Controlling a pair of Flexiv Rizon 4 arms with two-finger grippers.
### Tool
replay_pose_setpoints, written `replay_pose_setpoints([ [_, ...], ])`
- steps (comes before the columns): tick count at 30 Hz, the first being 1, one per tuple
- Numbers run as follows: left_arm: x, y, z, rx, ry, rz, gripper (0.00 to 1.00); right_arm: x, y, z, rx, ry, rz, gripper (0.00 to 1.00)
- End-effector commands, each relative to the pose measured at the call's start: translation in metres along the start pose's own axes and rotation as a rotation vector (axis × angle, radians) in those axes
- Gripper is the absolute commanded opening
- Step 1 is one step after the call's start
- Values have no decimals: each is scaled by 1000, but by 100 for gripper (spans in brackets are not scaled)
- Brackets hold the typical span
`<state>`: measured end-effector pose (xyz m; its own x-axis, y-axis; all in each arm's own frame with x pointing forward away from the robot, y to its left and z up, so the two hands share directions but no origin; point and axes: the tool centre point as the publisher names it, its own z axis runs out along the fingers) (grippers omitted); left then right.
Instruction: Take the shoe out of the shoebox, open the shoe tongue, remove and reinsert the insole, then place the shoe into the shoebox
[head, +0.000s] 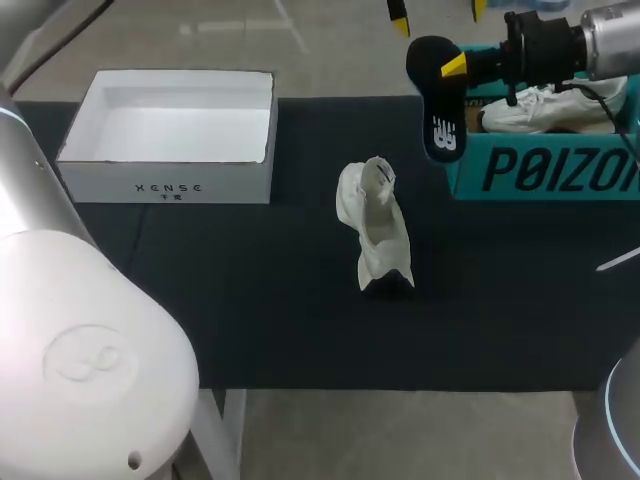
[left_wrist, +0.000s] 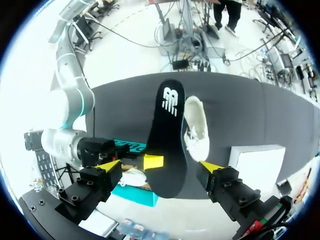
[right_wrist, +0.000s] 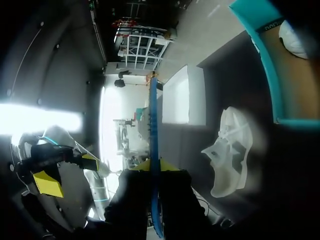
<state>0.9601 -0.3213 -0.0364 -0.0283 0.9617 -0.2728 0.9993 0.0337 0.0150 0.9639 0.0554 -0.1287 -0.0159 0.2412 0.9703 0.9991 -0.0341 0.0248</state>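
The insole (head: 443, 110) is out, so we're midway through the remove-and-reinsert step. The right hand (head: 455, 68) is clamped on it edgewise, a yellow tip on each face, holding it aloft over the far right of the table (head: 250, 300), just in front of the teal box (head: 540, 170). The left hand (left_wrist: 161, 167) hovers beyond it with its fingers spread wide, gripping nothing. From its own wrist view the insole sits in the gap ahead, touching neither finger. The insole's long axis runs near to far, logo end toward the robot and the broad forefoot end toward the left hand. The shoe (head: 375, 225) sits mid-table, well apart from both hands. Its long axis also runs roughly near to far, and the toe appears to point away from the robot, though that's hard to call. By my read, the next move is getting the insole down to the shoe's opening, lined up with its length and fed in toe-first, possibly with the left hand steadying the shoe. The white shoebox (head: 170, 185) waits at far left.
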Motion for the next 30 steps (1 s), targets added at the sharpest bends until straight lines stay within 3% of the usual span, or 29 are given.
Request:
replay_pose_setpoints([
  [1,21,16,6,78,-237,-62,100,0,-3,-2,-6,-3,2,0],
  [6,35,27,4,160,-382,-32,100,-2,-6,-2,-8,-2,9,0],
  [13,48,33,-6,88,-505,15,100,-3,-8,-2,-5,-1,23,0],
  [15,48,31,-6,-25,-456,18,100,-2,-7,-2,-2,-4,24,0],
  [25,48,31,-6,-25,-456,18,100,-2,-10,1,1,-1,29,0],
  [30,53,29,5,-102,-614,-63,100,0,-16,7,-19,20,25,0],
])
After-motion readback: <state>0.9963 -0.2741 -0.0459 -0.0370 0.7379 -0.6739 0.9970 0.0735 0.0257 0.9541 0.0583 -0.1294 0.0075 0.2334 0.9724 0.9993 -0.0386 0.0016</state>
